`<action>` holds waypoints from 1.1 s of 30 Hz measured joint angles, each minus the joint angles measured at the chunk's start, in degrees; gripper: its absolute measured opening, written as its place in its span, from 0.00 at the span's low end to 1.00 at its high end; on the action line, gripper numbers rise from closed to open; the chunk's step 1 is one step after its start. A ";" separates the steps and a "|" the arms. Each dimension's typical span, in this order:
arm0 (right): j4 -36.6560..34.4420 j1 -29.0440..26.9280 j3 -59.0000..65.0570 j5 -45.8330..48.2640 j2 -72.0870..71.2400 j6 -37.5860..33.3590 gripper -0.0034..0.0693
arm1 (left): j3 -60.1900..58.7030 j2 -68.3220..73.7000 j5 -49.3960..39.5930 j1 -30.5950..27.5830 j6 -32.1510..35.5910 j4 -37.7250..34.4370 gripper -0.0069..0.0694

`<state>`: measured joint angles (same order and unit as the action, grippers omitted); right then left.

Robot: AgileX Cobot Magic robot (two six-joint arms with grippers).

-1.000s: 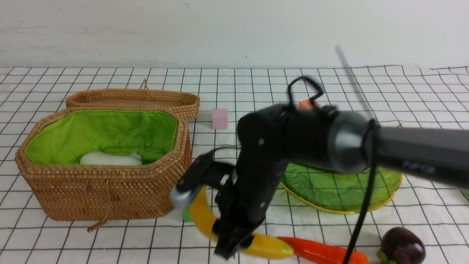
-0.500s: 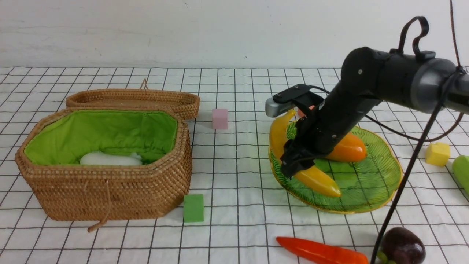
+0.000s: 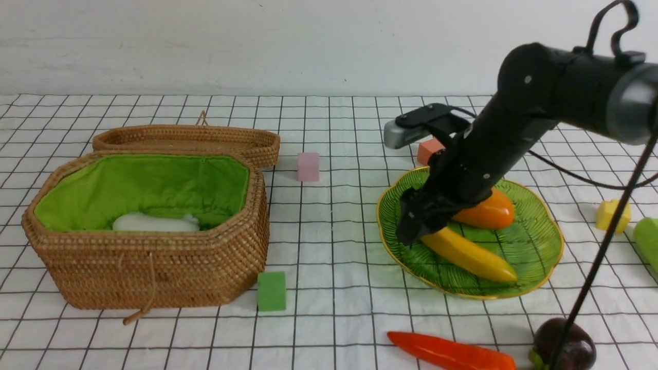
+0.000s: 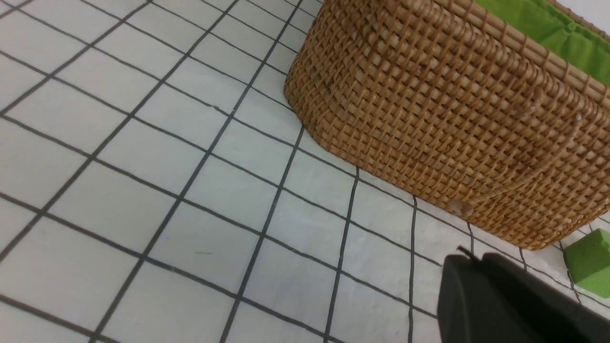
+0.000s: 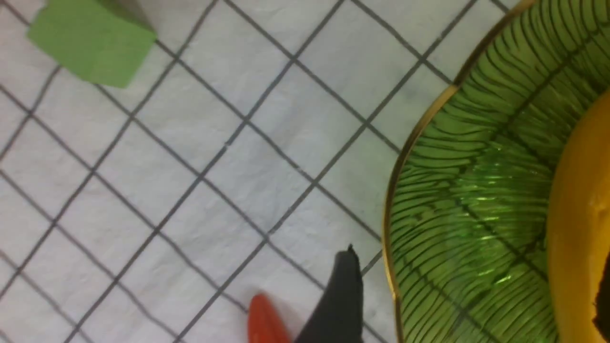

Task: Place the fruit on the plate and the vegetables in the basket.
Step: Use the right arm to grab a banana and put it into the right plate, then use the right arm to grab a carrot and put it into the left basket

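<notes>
Here the right gripper (image 3: 414, 226) hangs low over the left part of the plate (image 3: 534, 241), its jaws spread wide and pinching nothing; in the right wrist view one finger (image 5: 345, 295) shows beside the gold rim, apart from the yellow fruit. The banana (image 3: 473, 255) lies flat on the plate, one end under the gripper, and the mango (image 3: 488, 210) rests just behind it, also on the plate. The mangosteen (image 3: 578, 352) sits on the desk (image 3: 334, 231) at the near right, beside the red-orange pepper (image 3: 452, 354), both in front of the plate. The gourd (image 3: 647, 241) lies at the far right edge, near a yellow cube (image 3: 606, 216). The basket (image 3: 154, 267) stands on the left with its lid (image 3: 185, 139) thrown open behind it, and the white radish (image 3: 149, 223) lies inside on the green lining. A green cube (image 3: 271, 291) sits just beside the basket's near right corner. The left gripper (image 4: 495, 295), only a dark tip in its wrist view, is pressed together near the basket's woven wall
</notes>
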<state>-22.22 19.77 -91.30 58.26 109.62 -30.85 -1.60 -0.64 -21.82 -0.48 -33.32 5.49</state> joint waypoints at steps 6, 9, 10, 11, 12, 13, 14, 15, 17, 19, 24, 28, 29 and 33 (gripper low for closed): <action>-2.34 1.32 2.31 7.76 -4.47 -2.81 0.88 | 0.00 0.00 0.73 0.00 0.00 0.00 0.13; -2.44 2.58 6.29 8.56 -4.92 -5.09 0.85 | 0.00 0.00 1.14 0.00 0.30 0.07 0.13; -2.15 3.28 8.73 8.68 -4.92 -6.52 0.84 | 0.00 0.00 1.16 0.00 1.21 0.22 0.13; -1.48 4.16 11.25 8.53 -4.92 -8.26 0.84 | 0.00 0.00 1.16 0.00 2.57 0.29 0.13; -1.34 4.16 11.65 8.50 -4.92 -8.57 0.84 | 0.00 0.00 1.09 0.00 2.82 0.29 0.13; -0.05 5.25 14.19 8.38 -4.92 -10.54 0.84 | 0.00 0.00 0.79 0.00 4.40 0.29 0.14; 1.60 6.03 16.35 7.88 -4.92 -11.67 0.84 | -0.04 0.00 0.36 0.00 6.05 0.24 0.14; 1.60 6.16 16.63 7.75 -4.92 -11.83 0.84 | -0.04 0.00 0.35 0.00 6.23 0.24 0.14; 4.74 7.40 19.49 4.72 -4.92 -12.36 0.84 | -0.04 0.00 0.07 0.00 8.31 0.14 0.14; 7.07 7.68 21.37 1.44 -4.85 -11.96 0.84 | -0.11 0.00 0.02 0.00 10.27 0.11 0.14; 11.09 7.72 23.19 -3.24 -3.53 -10.47 0.83 | -0.11 0.00 0.02 0.00 16.30 0.00 0.15; 11.33 7.72 23.04 -4.20 -0.84 -9.95 0.69 | -0.11 0.00 -0.52 0.00 18.52 -0.87 0.15; 11.27 7.72 23.03 -4.20 -0.83 -9.95 0.66 | -0.11 0.00 -0.52 0.00 18.60 -0.88 0.15; 7.13 8.08 19.96 -0.58 -0.30 -10.40 0.49 | -0.11 0.07 -0.42 0.00 18.70 -1.06 0.15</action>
<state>-15.10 27.85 -71.34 57.69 109.32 -41.25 -1.71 -0.58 -22.23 -0.48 -14.62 4.43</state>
